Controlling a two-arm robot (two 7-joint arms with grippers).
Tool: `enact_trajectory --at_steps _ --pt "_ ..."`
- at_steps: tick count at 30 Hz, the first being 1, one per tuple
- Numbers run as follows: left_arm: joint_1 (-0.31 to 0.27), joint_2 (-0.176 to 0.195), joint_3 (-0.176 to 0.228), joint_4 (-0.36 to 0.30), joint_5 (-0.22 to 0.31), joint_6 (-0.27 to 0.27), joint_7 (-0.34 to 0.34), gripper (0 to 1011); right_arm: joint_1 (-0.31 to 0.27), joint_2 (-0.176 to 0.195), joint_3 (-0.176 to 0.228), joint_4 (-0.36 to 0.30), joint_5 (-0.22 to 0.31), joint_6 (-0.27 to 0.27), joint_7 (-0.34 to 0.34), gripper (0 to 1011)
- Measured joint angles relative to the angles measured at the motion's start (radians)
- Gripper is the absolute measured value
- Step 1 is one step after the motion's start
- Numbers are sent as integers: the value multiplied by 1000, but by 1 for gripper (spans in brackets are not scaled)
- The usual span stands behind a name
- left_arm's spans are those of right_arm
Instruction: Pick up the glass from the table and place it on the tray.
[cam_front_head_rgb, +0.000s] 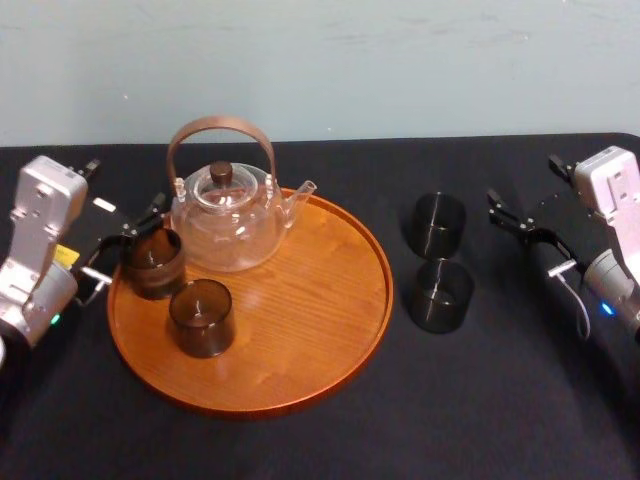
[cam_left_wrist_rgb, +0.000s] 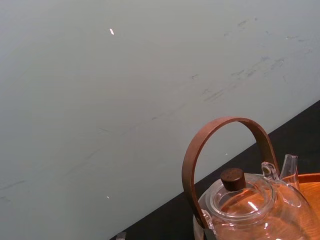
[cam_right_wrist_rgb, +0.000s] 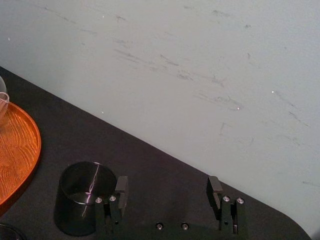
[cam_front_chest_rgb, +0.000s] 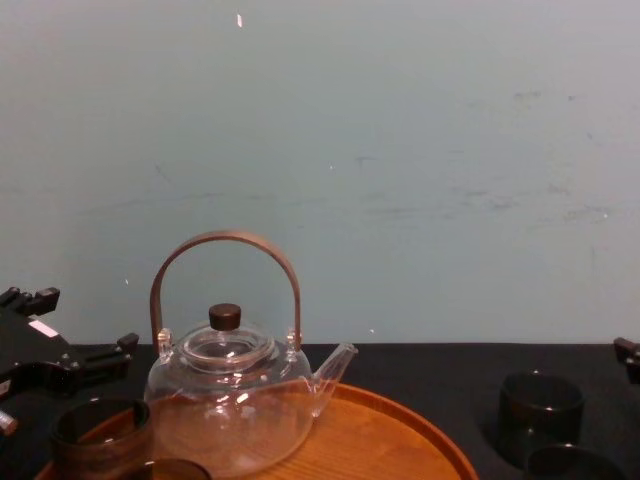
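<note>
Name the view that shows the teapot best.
Head view: the teapot shows whole, standing on the tray. Chest view gives it side-on; left wrist view catches handle and lid; right wrist view a sliver.
</note>
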Motion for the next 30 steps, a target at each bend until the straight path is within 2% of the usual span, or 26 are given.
enact_trajectory --at_steps 30 --pt "0 0 0 0 0 0 0 1001 0 0 0 0 0 0 0 1002"
